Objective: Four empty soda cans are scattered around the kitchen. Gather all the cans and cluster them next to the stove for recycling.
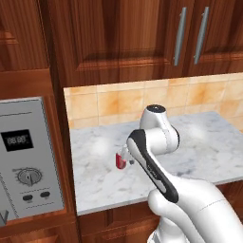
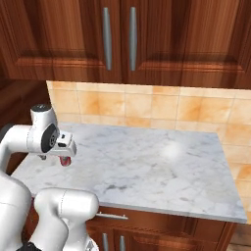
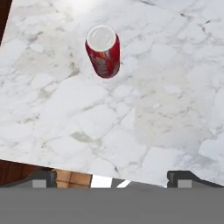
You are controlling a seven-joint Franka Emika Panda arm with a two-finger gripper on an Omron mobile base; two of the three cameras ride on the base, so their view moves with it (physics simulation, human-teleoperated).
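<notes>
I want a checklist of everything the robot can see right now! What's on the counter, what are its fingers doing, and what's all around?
Surface: white-grey marble counter, mostly bare.
Job's things: one red soda can, upright on the counter near its left end; the arm partly hides it in both base views.
Clutter: nothing seen.
Grippers: gripper open, holding nothing, up above the counter; the can is apart from the fingers.
Cables: nothing seen.
Surroundings: wood cabinets above with metal handles, tan tiled wall behind, a grey built-in appliance with dial and display to the left.
</notes>
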